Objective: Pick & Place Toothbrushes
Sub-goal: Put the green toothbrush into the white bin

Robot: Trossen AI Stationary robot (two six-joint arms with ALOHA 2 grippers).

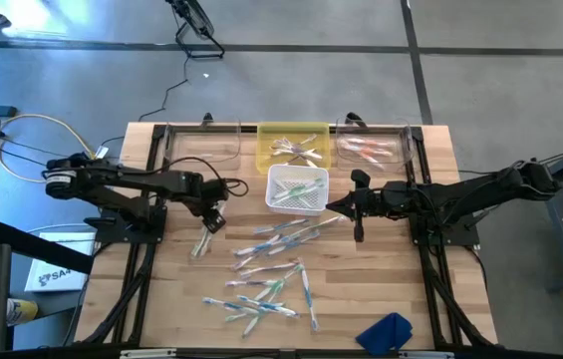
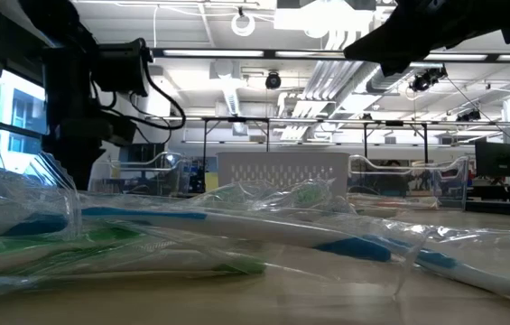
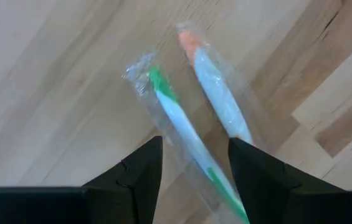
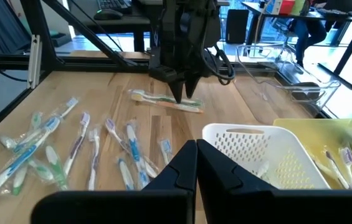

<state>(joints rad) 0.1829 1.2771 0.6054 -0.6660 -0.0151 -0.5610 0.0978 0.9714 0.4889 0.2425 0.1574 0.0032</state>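
Note:
Several wrapped toothbrushes (image 1: 271, 264) lie scattered on the wooden table. Two more lie side by side at the left: a green-and-white one (image 3: 176, 118) and an orange-and-white one (image 3: 216, 93). My left gripper (image 3: 194, 168) points down over this pair, open, with the green-and-white brush running between its fingers; no touch shows. The right wrist view shows that gripper (image 4: 185, 93) just above the pair (image 4: 166, 102). My right gripper (image 1: 333, 207) hovers shut and almost level by the white basket (image 1: 296, 189), holding nothing.
The white basket holds some brushes. Behind it stand a yellow tray (image 1: 293, 145) with brushes, a clear tray (image 1: 201, 145) at the far left and another (image 1: 373, 148) with orange brushes. A blue cloth (image 1: 386, 331) lies at the near edge.

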